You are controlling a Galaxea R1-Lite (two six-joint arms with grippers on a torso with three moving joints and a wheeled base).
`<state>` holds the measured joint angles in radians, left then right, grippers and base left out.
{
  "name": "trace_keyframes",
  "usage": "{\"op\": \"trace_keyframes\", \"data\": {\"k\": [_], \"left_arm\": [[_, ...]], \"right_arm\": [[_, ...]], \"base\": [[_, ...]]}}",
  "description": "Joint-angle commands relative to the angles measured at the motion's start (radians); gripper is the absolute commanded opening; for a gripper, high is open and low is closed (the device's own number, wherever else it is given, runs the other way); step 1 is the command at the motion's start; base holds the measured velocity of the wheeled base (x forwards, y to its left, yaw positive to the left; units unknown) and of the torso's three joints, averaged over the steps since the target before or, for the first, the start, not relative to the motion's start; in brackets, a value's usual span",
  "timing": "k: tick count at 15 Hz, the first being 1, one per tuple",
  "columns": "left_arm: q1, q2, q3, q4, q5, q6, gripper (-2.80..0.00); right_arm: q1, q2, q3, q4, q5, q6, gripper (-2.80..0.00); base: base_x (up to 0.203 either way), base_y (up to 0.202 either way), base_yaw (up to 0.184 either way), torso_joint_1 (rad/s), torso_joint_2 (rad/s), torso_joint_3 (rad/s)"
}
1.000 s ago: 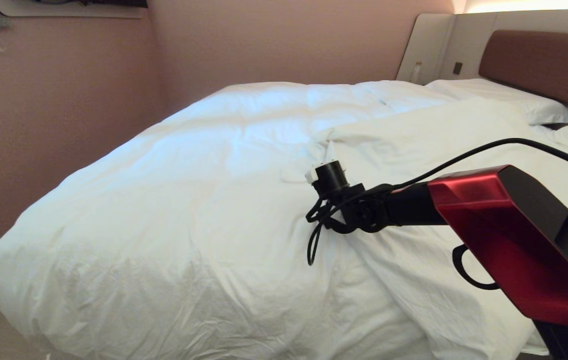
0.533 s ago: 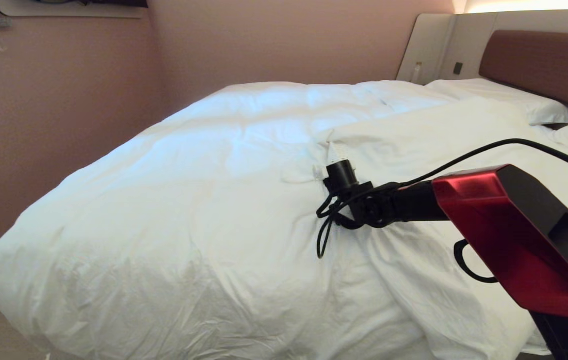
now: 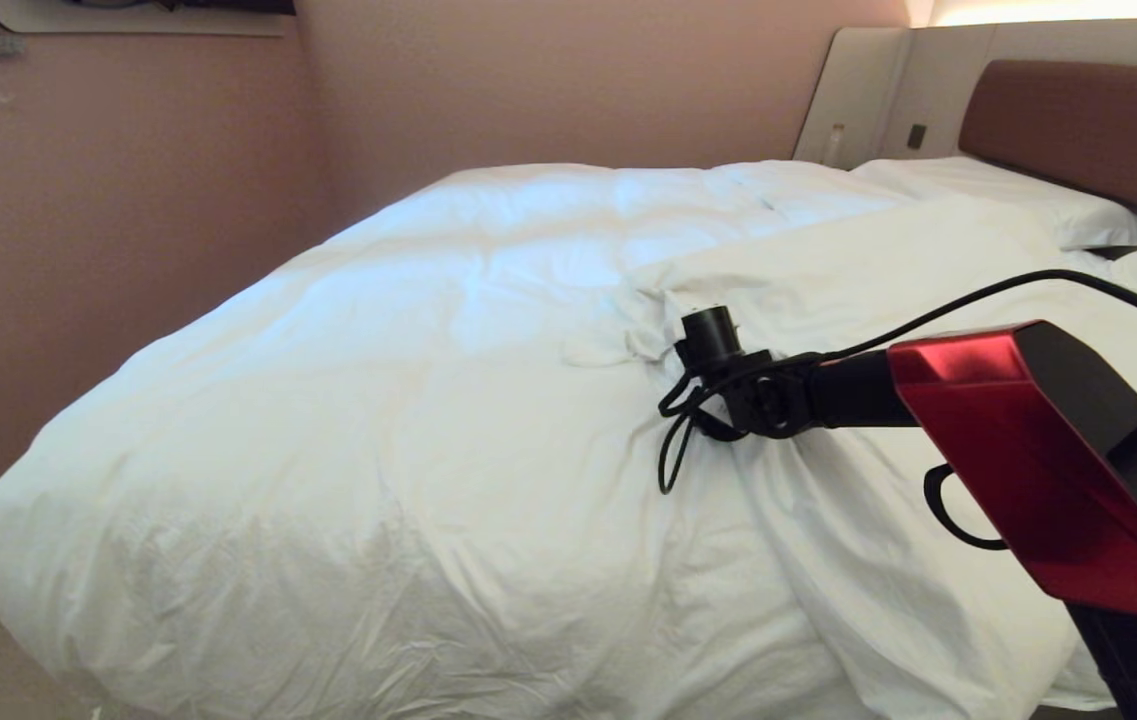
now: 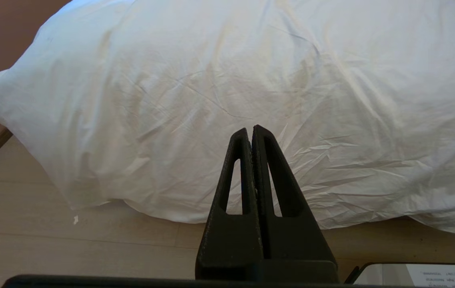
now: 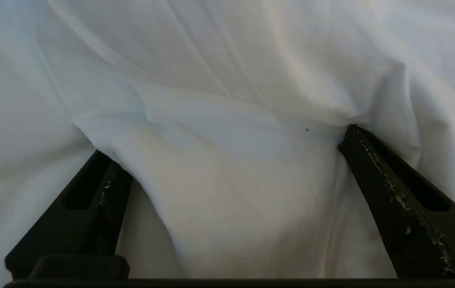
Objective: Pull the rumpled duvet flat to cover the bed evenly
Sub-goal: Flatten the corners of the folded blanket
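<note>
one wide-open right tool (image 5: 227, 160) straddles a fold of the duvet (image 5: 227, 80).

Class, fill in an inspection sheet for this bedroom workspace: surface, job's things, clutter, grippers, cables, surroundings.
Surface: bed, brown headboard at the far right.
Job's things: duvet rumpled, with a folded-over layer on the right half; its near edge hangs to the floor.
Clutter: pillows by the headboard.
Grippers: right gripper open, pressed into a duvet fold mid-bed; left gripper shut, off the bed at the foot end, above the floor.
Cables: black cable runs along the right arm, with loops hanging at the wrist.
Surroundings: pink wall, pale wood floor.
</note>
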<state>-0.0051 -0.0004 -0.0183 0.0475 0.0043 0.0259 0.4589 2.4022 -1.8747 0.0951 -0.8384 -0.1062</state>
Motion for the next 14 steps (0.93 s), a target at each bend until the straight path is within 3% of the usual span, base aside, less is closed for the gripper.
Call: {"op": "trace_keyframes", "data": {"k": [1, 6, 8, 14], "left_arm": [[-0.001, 0.000, 0.000, 0.000, 0.000, 0.000, -2.80], [-0.001, 0.000, 0.000, 0.000, 0.000, 0.000, -2.80], [-0.001, 0.000, 0.000, 0.000, 0.000, 0.000, -2.80], [0.000, 0.000, 0.000, 0.000, 0.000, 0.000, -2.80]], "right_arm": [[0.016, -0.014, -0.001, -0.003, -0.016, 0.000, 0.00], [0.092, -0.018, -0.020, -0.015, -0.059, -0.046, 0.00], [0.086, -0.009, -0.046, -0.012, -0.094, -0.067, 0.00], [0.055, -0.003, -0.044, -0.009, -0.096, -0.119, 0.00]], "base": [[0.000, 0.000, 0.000, 0.000, 0.00, 0.000], [0.000, 0.000, 0.000, 0.000, 0.00, 0.000], [0.000, 0.000, 0.000, 0.000, 0.00, 0.000], [0.000, 0.000, 0.000, 0.000, 0.00, 0.000]]}}
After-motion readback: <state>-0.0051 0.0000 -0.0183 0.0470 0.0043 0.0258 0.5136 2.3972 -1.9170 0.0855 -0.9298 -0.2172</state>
